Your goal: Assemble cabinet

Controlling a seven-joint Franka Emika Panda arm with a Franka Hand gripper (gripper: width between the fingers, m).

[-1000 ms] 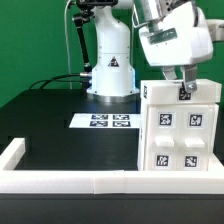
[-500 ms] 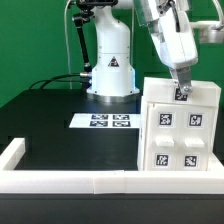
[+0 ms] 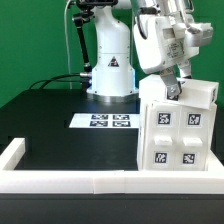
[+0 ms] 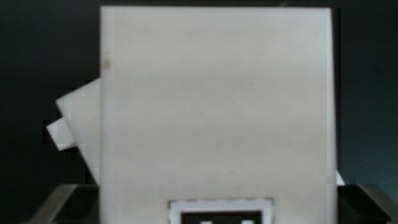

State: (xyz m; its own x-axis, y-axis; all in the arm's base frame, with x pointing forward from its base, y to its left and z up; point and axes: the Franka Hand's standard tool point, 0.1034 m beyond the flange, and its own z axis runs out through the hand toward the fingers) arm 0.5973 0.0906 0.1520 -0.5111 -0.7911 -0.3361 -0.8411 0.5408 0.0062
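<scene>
While the two-finger gripper (image 3: 172,91) clamps its top edge, the white plastic boxy cabinet (image 3: 177,128) stands upright at the exterior view's right.

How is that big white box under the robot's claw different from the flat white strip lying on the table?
The cabinet is a tall boxy block standing upright on the table; the marker board is a thin flat strip lying level. The cabinet sits at the exterior view's right with the gripper at its top; the marker board lies alone nearer the robot's base. Both are white and carry square black-and-white tags.
</scene>
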